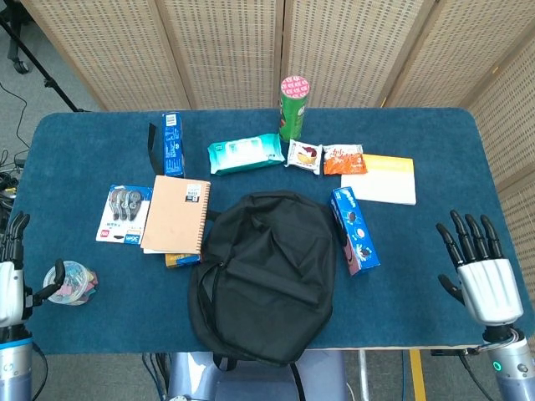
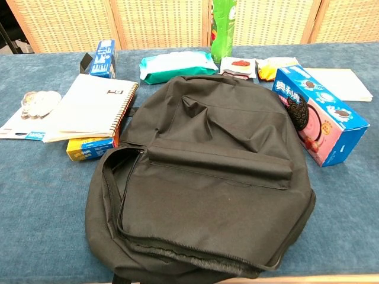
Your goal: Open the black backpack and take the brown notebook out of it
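Observation:
The black backpack lies flat in the middle of the table, its flap down and its zip parted along the left side. The brown spiral notebook lies flat to the left of the bag, resting on a yellow box. My left hand is at the far left edge, off the table, fingers up and apart, holding nothing. At the far right my right hand is raised over the table, fingers spread, empty. Neither hand shows in the chest view.
Behind the bag stand a green can, a wipes pack, snack packets, a yellow pad and a blue box. A blue cookie box lies right of the bag. A card of tape rolls lies left of the notebook.

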Available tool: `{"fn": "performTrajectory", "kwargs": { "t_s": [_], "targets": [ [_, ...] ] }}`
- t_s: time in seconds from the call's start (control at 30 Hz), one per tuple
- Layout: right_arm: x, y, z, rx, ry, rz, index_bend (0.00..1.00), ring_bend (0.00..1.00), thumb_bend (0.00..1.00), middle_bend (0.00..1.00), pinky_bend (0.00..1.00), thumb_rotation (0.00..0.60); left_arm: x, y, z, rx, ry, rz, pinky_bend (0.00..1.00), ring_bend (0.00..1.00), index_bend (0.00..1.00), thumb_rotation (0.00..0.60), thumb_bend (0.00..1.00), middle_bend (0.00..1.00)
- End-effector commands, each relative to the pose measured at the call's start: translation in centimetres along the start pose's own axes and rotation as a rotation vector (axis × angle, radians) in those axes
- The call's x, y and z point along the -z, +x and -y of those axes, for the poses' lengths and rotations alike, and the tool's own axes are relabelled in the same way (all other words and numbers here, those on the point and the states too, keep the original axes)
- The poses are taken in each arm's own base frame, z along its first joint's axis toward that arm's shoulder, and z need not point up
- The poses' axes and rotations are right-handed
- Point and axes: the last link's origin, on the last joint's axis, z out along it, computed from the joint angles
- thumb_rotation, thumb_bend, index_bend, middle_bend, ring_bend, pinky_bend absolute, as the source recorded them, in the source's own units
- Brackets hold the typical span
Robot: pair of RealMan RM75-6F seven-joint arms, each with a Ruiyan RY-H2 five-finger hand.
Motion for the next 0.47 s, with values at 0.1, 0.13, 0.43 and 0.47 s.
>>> {"fn": "performTrajectory", "kwargs": {
  "t_s": [0.1,0.13,0.43,0.47],
  "targets": [
    [3.0,-0.4,2.2,-0.155,-0.075,0.086,0.03,0.0,0.0,0.0,0.0,0.6,2.2,0.6,0.5,-0.083,0.001,0.053,0.0,0.0,0.0,0.6,0.47,0.0],
    [3.4,-0.5,2.4,-0.162,-0.077,0.099,0.01,0.0,0.0,0.0,0.0,0.6,2.4,0.6,0.5,-0.099,-0.001,0.061,0.0,0.0,0.0,0.6,0.47,0.0],
    [4.5,-0.4,3.2,-0.205,-0.093,0.14,0.0,0.0,0.0,0.0,0.0,0.6,3.6,1.5,1.2,-0.392,0.004,0.185,0.0,0.0,0.0,0.6,0.24,0.0],
    [4.5,-0.4,3.1,-0.201,-0.094,0.136,0.0,0.0,0.0,0.0,0.0,0.6,3.6,1.7,1.5,-0.45,0.008,0.201,0.0,0.0,0.0,0.6,0.2,0.0]
  ]
}}
